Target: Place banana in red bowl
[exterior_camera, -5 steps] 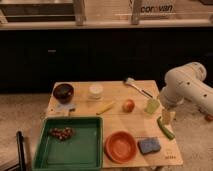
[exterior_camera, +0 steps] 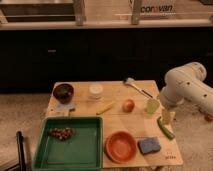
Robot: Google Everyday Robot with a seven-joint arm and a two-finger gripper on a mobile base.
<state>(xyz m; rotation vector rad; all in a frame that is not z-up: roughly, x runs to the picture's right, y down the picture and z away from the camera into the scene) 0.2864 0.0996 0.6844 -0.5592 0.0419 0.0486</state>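
The banana [exterior_camera: 105, 107] is small and yellow and lies on the wooden table [exterior_camera: 115, 122] near its middle, left of a round orange-red fruit [exterior_camera: 128, 105]. The red bowl [exterior_camera: 120, 146] is wide, shallow and empty, and stands at the table's front, below the banana. My gripper [exterior_camera: 166, 116] hangs from the white arm [exterior_camera: 186, 86] at the table's right edge, just above a long green vegetable [exterior_camera: 165, 128]. It is well to the right of both the banana and the bowl.
A green tray [exterior_camera: 70, 145] holding a brownish cluster [exterior_camera: 61, 133] fills the front left. A dark maroon bowl [exterior_camera: 63, 92], a white container [exterior_camera: 95, 90], a brush [exterior_camera: 136, 87], a pale green cup [exterior_camera: 152, 105] and a blue sponge [exterior_camera: 149, 145] are also on the table.
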